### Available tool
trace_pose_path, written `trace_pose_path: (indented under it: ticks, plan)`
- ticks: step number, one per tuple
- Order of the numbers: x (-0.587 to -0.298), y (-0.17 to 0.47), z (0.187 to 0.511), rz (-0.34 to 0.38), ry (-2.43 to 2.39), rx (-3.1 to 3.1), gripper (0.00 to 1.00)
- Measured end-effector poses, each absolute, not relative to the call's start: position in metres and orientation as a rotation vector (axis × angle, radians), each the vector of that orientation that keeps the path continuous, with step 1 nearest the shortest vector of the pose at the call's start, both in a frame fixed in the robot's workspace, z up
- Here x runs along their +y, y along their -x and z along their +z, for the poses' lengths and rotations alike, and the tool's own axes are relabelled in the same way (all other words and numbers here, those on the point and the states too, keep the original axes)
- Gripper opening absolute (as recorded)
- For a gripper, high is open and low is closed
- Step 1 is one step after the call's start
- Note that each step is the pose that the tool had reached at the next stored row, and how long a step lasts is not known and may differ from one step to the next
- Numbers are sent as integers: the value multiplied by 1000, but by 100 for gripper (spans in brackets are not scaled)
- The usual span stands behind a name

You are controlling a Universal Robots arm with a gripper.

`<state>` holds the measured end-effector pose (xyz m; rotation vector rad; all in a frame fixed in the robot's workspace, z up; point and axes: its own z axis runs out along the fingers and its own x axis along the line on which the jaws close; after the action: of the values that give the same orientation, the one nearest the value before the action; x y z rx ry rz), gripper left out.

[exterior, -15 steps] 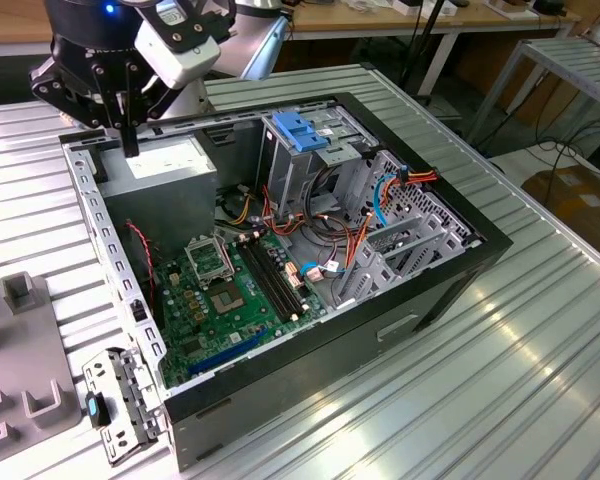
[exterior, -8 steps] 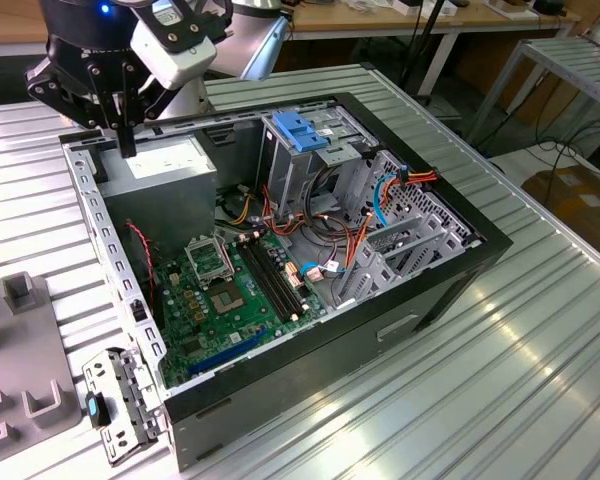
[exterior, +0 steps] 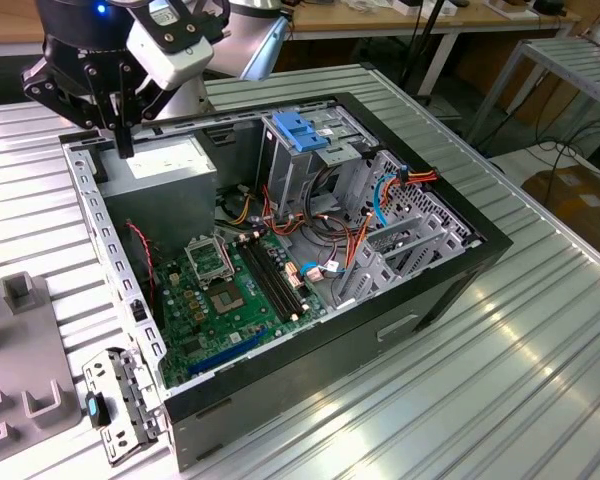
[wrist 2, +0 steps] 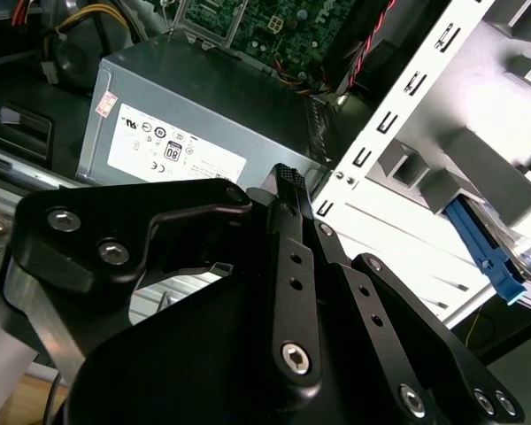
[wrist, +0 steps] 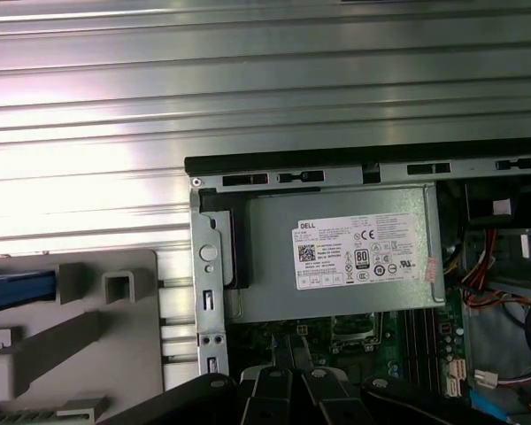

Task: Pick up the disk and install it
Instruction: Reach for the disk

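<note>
Claw (exterior: 126, 148) is shut w/ nothing in it; it hangs over the corner of the PC case (exterior: 90, 215) where the grey power box (exterior: 165, 170) sits. The disk (wrist: 13, 290) lies outside the case, in the grey holder (wrist: 115, 319) on the table (exterior: 500, 340), just beside the case's side wall; I see its blue rail & little more.

Risks, I think: a shut claw can't grab the disk; going low here could bump the power box or the wall's thin edge; the red wires (exterior: 140, 250) could snag.

Room: lots of free space over the table & holder; inside the case it's tight, esp. by the cage (exterior: 290, 170) w/ the blue latch (exterior: 305, 130).
</note>
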<state>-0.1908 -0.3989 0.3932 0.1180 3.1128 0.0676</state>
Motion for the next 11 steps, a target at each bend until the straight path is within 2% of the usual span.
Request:
trace_pose_path:
  ticks: [11]
  plan:
    - [-399,195,393,68,-118,3113,11]
